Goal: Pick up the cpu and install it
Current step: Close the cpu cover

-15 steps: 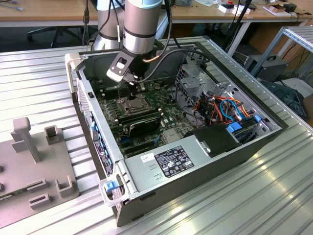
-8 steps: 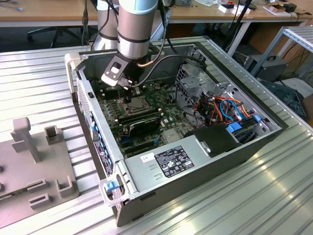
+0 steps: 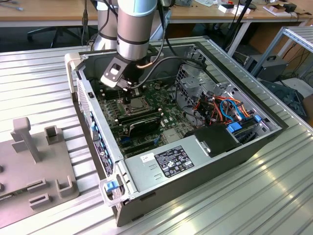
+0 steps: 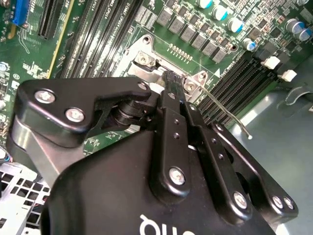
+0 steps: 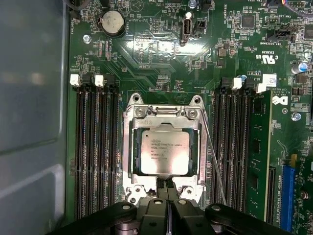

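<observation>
The cpu (image 5: 164, 149) is a silver-grey square lying flat in the socket on the green motherboard, with the hinged metal frame (image 5: 128, 147) down around it. In the exterior view the cpu (image 3: 139, 104) sits just under the arm's tool. My gripper (image 5: 167, 185) is shut with nothing between its black fingers, and its tips hover at one edge of the frame, beside the cpu. In the second wrist view the gripper (image 4: 172, 78) points down at that frame's screwed end. A thin wire lever (image 5: 215, 161) runs along one side of the socket, and its free end (image 4: 247, 133) stands loose.
Black memory slots (image 5: 95, 147) flank the socket on both sides. A black graphics card (image 3: 142, 125), the power supply (image 3: 168, 161) and orange and blue cables (image 3: 220, 107) fill the open case. A grey fixture (image 3: 34, 161) lies on the table at the exterior view's left.
</observation>
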Available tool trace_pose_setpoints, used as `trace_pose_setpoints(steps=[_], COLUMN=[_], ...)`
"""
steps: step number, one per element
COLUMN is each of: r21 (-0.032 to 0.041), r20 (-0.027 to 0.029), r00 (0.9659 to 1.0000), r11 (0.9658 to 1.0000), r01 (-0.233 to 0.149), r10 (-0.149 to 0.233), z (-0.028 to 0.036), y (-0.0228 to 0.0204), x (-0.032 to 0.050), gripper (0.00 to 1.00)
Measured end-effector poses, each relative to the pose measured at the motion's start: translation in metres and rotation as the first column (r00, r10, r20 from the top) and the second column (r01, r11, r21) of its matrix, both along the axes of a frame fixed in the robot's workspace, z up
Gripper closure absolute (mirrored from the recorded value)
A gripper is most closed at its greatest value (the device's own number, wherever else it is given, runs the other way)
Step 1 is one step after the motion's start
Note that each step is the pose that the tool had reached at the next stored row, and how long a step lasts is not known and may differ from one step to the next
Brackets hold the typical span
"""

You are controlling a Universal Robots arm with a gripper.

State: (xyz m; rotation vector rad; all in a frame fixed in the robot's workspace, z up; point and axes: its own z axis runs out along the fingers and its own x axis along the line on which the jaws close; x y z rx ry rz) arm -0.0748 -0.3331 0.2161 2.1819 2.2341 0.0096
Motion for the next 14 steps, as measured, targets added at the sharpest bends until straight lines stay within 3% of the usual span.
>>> trace_pose_setpoints(steps=[6,14], r21=[-0.0005,-0.0006], r20=[-0.0002,-0.0002], r00=[1.0000,1.0000], r11=[1.0000,1.0000], r01=[0.000,0.000], r10=[0.000,0.000], z=[-0.0062,-0.0083], y=[-0.0001,-0.0001], x=[-0.0020,-0.0023], gripper=[0.89,0.89])
